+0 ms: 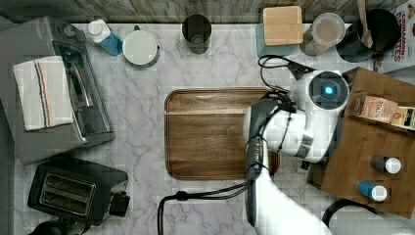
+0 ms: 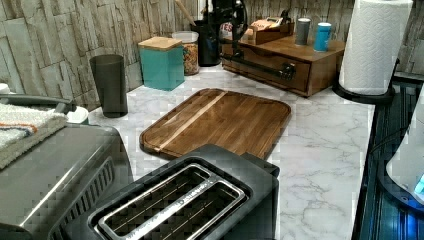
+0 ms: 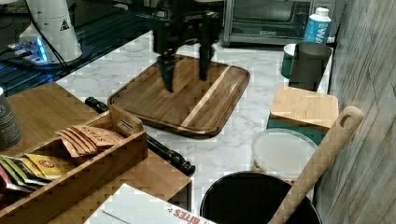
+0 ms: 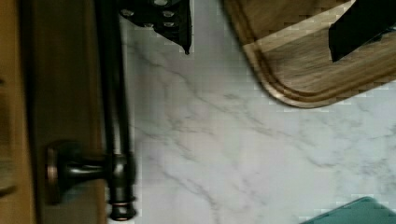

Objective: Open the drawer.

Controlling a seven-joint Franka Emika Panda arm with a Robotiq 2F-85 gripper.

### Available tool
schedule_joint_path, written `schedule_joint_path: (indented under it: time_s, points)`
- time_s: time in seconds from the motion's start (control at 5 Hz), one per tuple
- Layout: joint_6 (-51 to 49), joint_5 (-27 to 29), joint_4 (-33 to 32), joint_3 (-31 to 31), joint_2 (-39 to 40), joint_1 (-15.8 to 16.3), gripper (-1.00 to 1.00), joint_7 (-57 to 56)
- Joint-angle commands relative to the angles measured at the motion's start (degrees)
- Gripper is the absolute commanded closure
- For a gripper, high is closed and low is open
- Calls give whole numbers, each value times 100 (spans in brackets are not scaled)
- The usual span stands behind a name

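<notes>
The drawer (image 2: 272, 64) sits flush in the front of a wooden box cabinet (image 1: 372, 161) at the top view's right. A long black bar handle (image 4: 113, 93) runs across its front and is also seen in the left view (image 2: 252, 65) and the right view (image 3: 154, 144). My gripper (image 3: 185, 70) hangs open above the counter, between the cabinet and the wooden tray. In the wrist view the gripper (image 4: 266, 32) has one finger (image 4: 173, 23) just beside the bar and the other over the tray's corner. Nothing is between the fingers.
A rounded wooden serving tray (image 1: 210, 132) lies mid-counter. A teal canister (image 1: 281, 29), a jar (image 1: 325, 32) and a black utensil pot (image 1: 369, 32) stand behind. A tea box (image 3: 70, 158) and two bottles (image 1: 386, 176) sit on the cabinet. A paper towel roll (image 2: 372, 45) stands beside it.
</notes>
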Motion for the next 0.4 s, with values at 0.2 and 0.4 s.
schedule_joint_path:
  time_s: [0.2,0.4]
  points:
    - [453,-315,73,-112,-160,-130,-100,-276]
    - [760,-315,-110,-47,-65,-130,-100,-142]
